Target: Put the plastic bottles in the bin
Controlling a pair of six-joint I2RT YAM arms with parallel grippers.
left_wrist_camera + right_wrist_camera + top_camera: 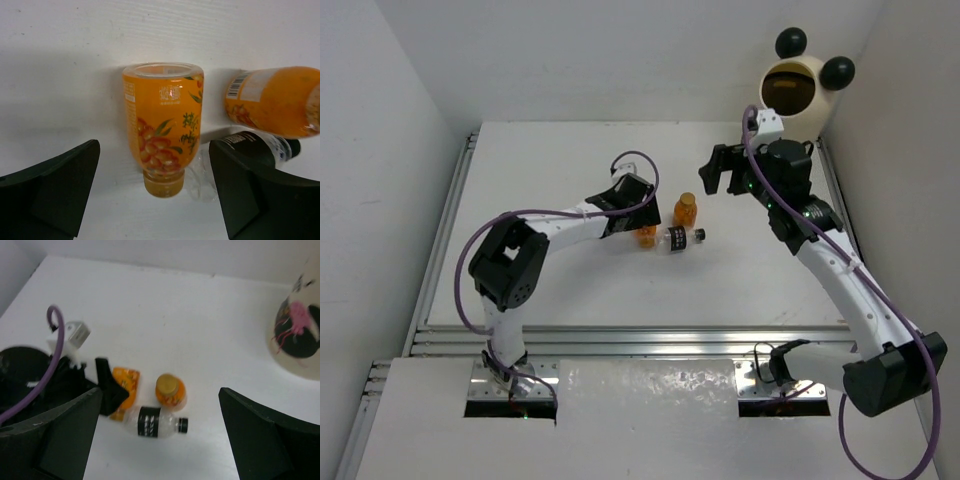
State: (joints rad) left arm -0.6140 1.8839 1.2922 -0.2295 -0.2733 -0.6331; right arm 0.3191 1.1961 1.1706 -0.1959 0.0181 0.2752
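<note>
An orange bottle lies on the white table with its base towards the left wrist camera. My left gripper is open and straddles it, with gaps on both sides. In the top view this gripper hangs over the lying orange bottle. A second orange bottle stands upright beside it. A clear black-labelled bottle lies in front of that one. My right gripper is open and empty, raised above the bottles. The cream bin with black ball ears stands in the far right corner.
White walls close the table at the back and on both sides. A metal rail runs along the near edge. In the right wrist view the bin's pictured side shows at the far right, and the left arm's purple cable at the left.
</note>
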